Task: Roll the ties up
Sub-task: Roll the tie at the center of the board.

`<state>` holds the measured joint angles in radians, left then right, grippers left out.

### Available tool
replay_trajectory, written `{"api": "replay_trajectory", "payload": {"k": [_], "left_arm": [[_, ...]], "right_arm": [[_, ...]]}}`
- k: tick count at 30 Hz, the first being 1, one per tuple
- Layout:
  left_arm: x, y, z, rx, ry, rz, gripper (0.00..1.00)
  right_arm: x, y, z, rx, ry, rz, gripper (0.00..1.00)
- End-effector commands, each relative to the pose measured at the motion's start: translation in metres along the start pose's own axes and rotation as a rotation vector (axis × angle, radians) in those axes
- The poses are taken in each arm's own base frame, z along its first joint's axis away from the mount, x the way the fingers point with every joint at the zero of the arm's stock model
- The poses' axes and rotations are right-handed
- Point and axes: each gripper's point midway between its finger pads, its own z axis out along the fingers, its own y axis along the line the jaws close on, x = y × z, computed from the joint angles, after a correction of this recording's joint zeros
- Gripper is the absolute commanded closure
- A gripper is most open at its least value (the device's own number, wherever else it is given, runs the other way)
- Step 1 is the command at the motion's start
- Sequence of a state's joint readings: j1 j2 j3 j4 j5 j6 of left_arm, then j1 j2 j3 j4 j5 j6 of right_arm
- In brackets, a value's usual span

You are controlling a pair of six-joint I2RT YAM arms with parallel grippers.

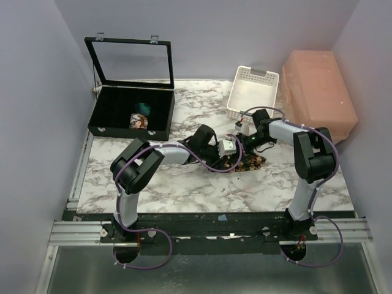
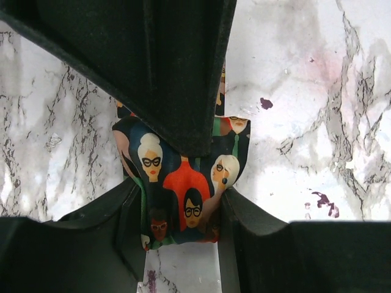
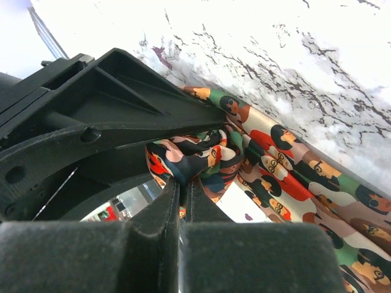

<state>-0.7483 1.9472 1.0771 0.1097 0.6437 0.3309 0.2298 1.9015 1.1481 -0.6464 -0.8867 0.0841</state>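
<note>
A tie (image 1: 247, 163) printed with cartoon faces in red, orange and teal lies at the table's middle right. In the left wrist view my left gripper (image 2: 181, 220) has its fingers pressed on both sides of the tie's end (image 2: 183, 177), with my right gripper's black body (image 2: 165, 73) right above it. In the right wrist view my right gripper (image 3: 182, 186) is shut on a bunched fold of the tie (image 3: 201, 155). The rest of the tie (image 3: 293, 177) runs flat to the right. Both grippers meet over the tie in the top view (image 1: 237, 149).
An open black display case (image 1: 101, 116) at the back left holds a rolled printed tie (image 1: 139, 121) and a teal one (image 1: 144, 108). A white slotted basket (image 1: 252, 92) and a pink lidded box (image 1: 318, 92) stand at the back right. Purple walls close both sides.
</note>
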Motion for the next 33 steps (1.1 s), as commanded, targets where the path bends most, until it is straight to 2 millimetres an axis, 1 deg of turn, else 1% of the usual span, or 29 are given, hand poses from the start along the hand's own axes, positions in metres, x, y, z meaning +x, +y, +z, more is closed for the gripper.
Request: {"api": "replay_trajectory", "payload": {"k": [1, 4, 7, 10, 11, 14, 15, 18, 22, 24, 30, 32, 33], "left_arm": [[0.049, -0.003, 0.002, -0.002, 0.145, -0.083, 0.60], [0.044, -0.004, -0.001, 0.005, 0.123, -0.096, 0.42], [0.023, -0.003, -0.007, 0.001, 0.040, -0.073, 0.24], [0.001, 0.001, -0.013, -0.010, -0.043, -0.047, 0.11], [-0.005, 0.002, -0.016, -0.016, -0.068, -0.038, 0.02], [-0.022, 0.005, -0.021, -0.043, -0.142, 0.000, 0.01], [-0.024, 0.006, -0.023, -0.050, -0.157, 0.011, 0.01], [-0.029, 0.009, -0.024, -0.068, -0.189, 0.038, 0.01], [-0.033, 0.008, -0.020, -0.049, -0.219, 0.058, 0.02], [-0.039, 0.008, -0.017, -0.039, -0.243, 0.068, 0.02], [-0.050, 0.007, 0.000, -0.004, -0.268, 0.067, 0.01], [-0.050, 0.005, 0.005, 0.011, -0.261, 0.062, 0.02], [-0.048, 0.004, 0.008, 0.017, -0.254, 0.059, 0.04]], "right_arm": [[-0.002, -0.024, 0.004, 0.092, 0.034, -0.026, 0.99], [-0.003, -0.040, 0.004, 0.157, 0.035, -0.015, 1.00], [-0.001, -0.056, 0.002, 0.214, 0.037, 0.012, 1.00], [0.002, -0.073, 0.001, 0.265, 0.047, 0.037, 1.00], [0.003, -0.080, 0.000, 0.291, 0.050, 0.041, 1.00], [0.006, -0.095, -0.002, 0.342, 0.059, 0.059, 1.00], [0.007, -0.099, -0.004, 0.360, 0.065, 0.046, 1.00], [0.011, -0.110, -0.007, 0.406, 0.082, 0.017, 1.00], [0.012, -0.120, -0.006, 0.436, 0.098, -0.003, 1.00], [0.010, -0.121, -0.003, 0.425, 0.093, -0.019, 1.00], [0.008, -0.110, 0.008, 0.370, 0.088, -0.021, 1.00], [0.007, -0.108, 0.010, 0.364, 0.080, -0.017, 0.99], [0.007, -0.107, 0.012, 0.362, 0.075, -0.013, 1.00]]}}
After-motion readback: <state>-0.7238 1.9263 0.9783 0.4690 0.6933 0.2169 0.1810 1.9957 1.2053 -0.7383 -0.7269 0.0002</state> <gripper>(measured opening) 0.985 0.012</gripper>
